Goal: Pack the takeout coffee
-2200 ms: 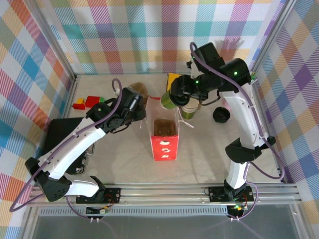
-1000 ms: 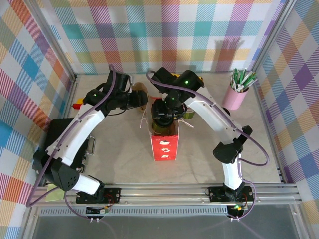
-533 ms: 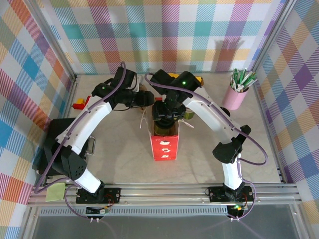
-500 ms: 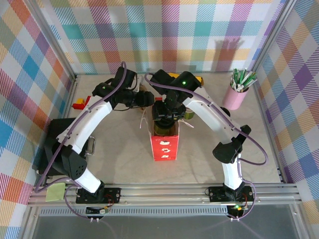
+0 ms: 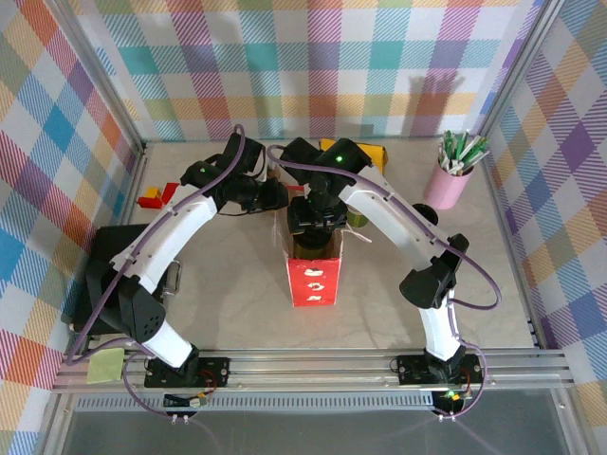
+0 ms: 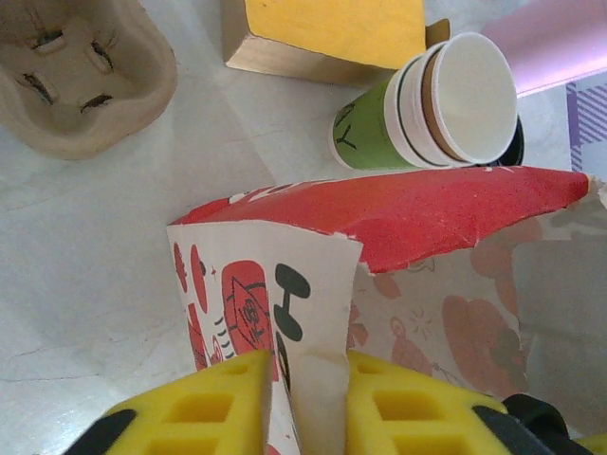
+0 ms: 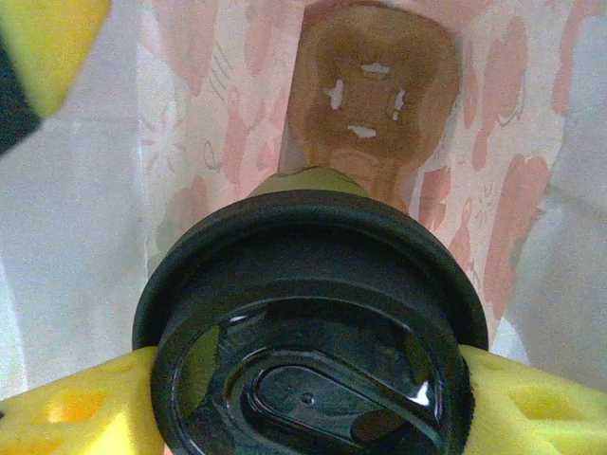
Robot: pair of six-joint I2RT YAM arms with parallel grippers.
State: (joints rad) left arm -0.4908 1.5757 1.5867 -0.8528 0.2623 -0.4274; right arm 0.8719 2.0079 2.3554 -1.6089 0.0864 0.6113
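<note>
Your lidded coffee cup (image 7: 313, 322) hangs in the mouth of the paper bag (image 6: 427, 209), clamped by the right gripper (image 7: 303, 398) above a pulp carrier (image 7: 375, 85). The left gripper (image 6: 308, 412) is closing on the bag wall; a slip could fold it onto the cup.

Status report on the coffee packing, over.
Left hand closing on paper bag wall. Right hand gripping lidded coffee cup in bag mouth, above cup carrier at bottom. Nothing in the way.
</note>
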